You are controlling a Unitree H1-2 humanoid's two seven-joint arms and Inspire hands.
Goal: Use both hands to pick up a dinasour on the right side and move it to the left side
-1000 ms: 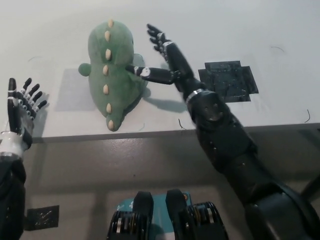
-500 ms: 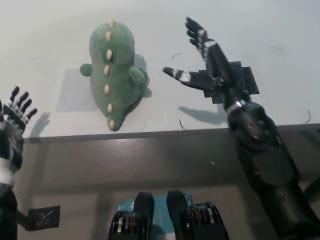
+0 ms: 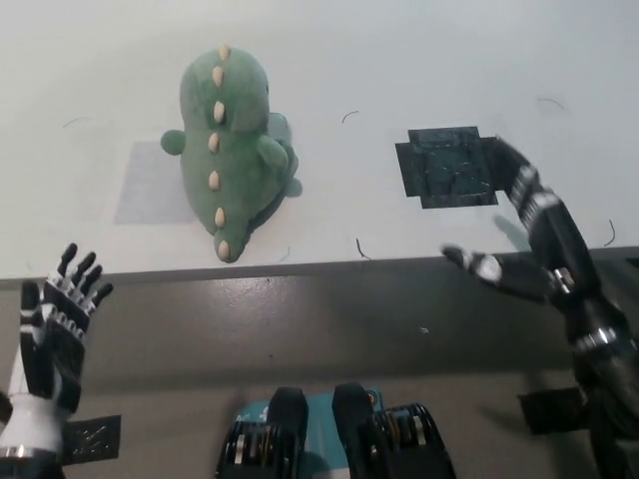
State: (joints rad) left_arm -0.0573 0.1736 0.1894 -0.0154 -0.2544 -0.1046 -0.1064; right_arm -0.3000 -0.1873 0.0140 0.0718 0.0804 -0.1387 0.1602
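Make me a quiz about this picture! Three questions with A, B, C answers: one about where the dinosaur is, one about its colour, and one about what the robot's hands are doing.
1. Where does the dinosaur lie?
A. On the white table, beside the grey patch
B. On the black square
C. In the black hand

2. What colour is the dinosaur?
A. Blue with red spikes
B. Green with cream spikes
C. All yellow

3. What are the hands doing?
A. Both squeeze the dinosaur
B. Only the white hand holds it
C. Both are open and hold nothing

Answers:
1 A: it rests on the white tabletop, its left edge over the grey patch, well away from the black square.
2 B: its body is green with a row of cream spikes down the back.
3 C: the left hand and the right hand have spread fingers, both apart from the toy.
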